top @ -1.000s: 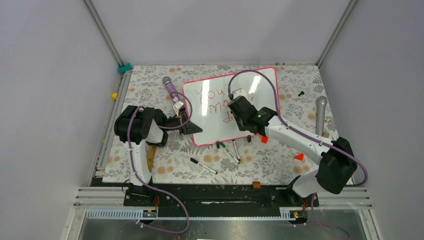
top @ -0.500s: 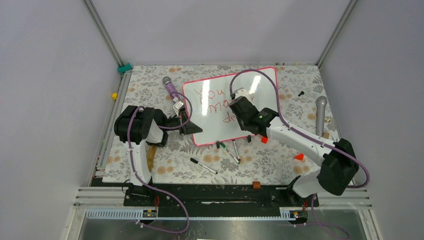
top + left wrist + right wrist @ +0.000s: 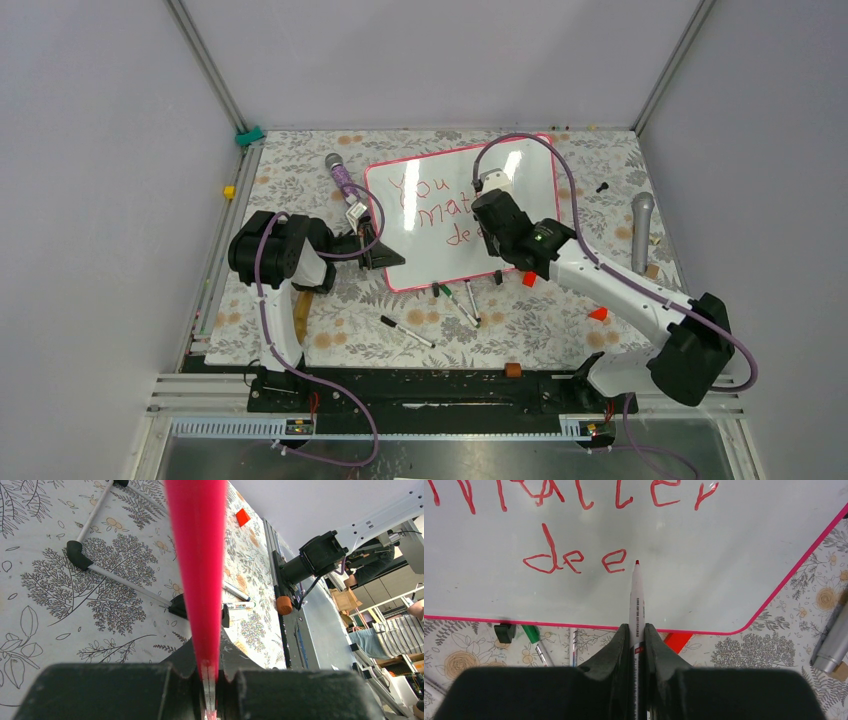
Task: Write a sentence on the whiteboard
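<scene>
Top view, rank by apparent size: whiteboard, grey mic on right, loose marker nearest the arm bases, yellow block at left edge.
1. whiteboard, by far the largest.
2. grey mic.
3. loose marker, shorter and far thinner than the mic.
4. yellow block, the smallest.
All lie at table level, so nearness hardly skews this.

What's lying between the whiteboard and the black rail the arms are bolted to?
Loose markers and small red pieces on the floral mat, seen in the top view.

whiteboard (image 3: 425, 262) 1 | microphones (image 3: 641, 228) 2 | loose markers (image 3: 407, 332) 3 | red blocks (image 3: 598, 314) 2
</scene>
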Motion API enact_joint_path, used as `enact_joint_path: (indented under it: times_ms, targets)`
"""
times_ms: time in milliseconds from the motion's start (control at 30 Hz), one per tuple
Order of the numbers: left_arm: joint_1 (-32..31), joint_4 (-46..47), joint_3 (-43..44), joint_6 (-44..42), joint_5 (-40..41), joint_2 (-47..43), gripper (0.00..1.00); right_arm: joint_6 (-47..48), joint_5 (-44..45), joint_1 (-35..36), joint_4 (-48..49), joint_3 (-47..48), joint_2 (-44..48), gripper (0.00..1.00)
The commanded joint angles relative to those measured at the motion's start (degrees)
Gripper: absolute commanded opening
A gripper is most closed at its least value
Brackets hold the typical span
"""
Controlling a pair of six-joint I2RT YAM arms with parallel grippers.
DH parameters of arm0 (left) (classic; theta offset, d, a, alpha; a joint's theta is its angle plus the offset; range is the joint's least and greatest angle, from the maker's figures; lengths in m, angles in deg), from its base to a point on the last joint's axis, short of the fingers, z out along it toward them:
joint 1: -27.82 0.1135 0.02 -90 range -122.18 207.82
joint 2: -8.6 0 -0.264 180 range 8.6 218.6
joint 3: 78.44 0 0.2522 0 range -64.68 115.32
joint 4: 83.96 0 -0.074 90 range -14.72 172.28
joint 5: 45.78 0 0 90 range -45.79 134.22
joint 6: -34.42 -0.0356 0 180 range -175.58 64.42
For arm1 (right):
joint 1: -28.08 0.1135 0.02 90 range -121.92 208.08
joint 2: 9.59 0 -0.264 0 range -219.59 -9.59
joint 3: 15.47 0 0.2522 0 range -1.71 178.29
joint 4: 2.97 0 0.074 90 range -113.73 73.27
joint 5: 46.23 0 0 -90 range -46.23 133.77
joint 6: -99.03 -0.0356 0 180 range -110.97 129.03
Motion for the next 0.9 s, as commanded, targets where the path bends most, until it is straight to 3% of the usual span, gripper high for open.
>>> enact_joint_path:
  times_ms: [0,467,867]
  targets:
    - [-1.4,-1.7,-0.5,-4.2,-1.4,2.8,0.0,0.3,2.2,-0.4,1.3,2.2,-1.9,0.0]
    - [-1.4,-1.6,-0.4,-4.2,-1.4,2.9,0.0,0.6,5.3,-0.7,1.9,3.5,-4.6,0.0]
    - [-1.4,-1.7,-0.4,-4.2,-1.4,2.9,0.0,0.0,2.6,-0.9,0.5,3.1,-5.5,0.0]
